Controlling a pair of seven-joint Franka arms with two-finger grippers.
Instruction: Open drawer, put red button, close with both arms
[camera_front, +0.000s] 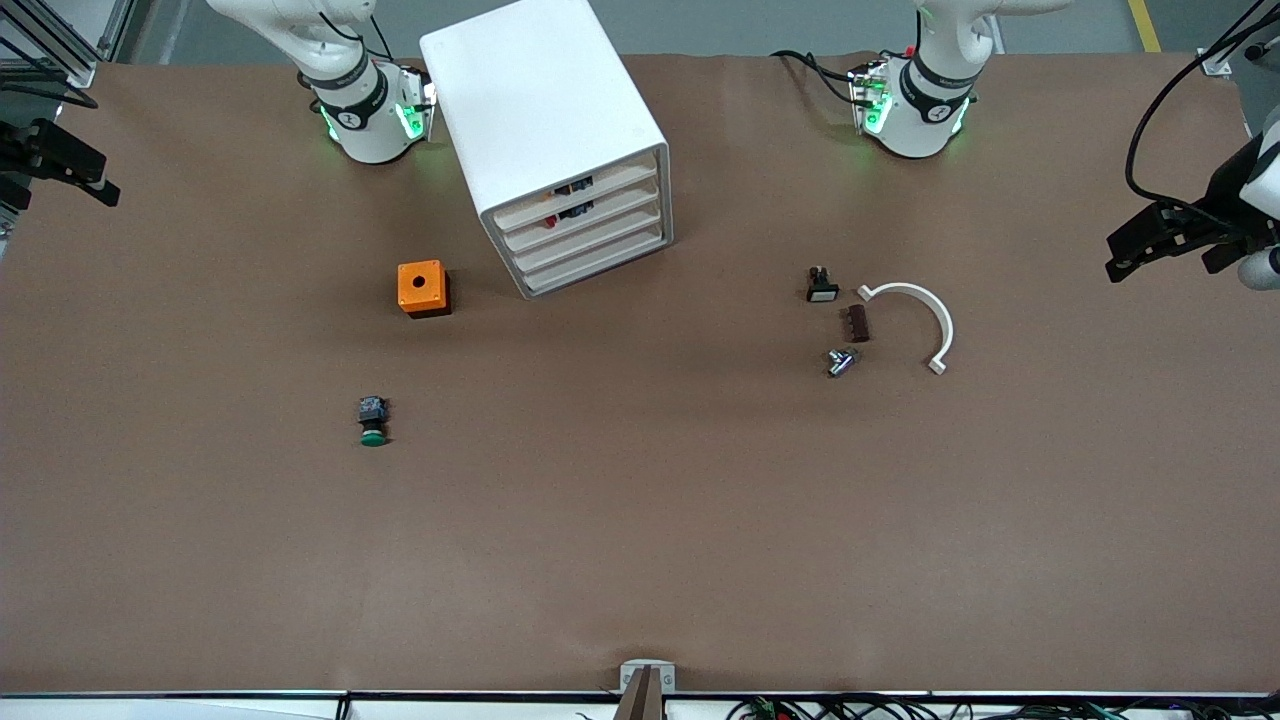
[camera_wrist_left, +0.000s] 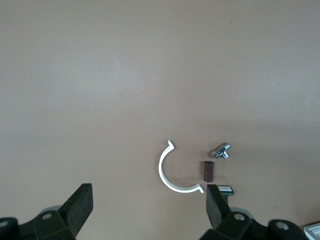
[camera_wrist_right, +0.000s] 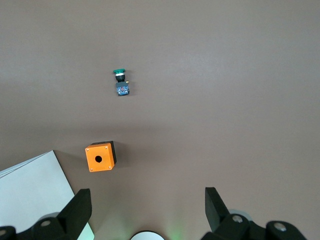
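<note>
Drawer (camera_front: 585, 213) sits shut, a red button (camera_front: 549, 222) showing through its slot. Left pincer (camera_front: 1150, 240) and right pincer (camera_front: 70, 165) hang spread wide over the tabletop (camera_front: 640, 520) ends; likely only retreat remains

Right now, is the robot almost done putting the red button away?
It looks finished. What seems to be the red button peeks out of the second drawer, which sits pushed in like the cabinet's other drawers. Nothing is in hand: the left tool and right tool hang open at their own table ends. Nothing seems left.
</note>
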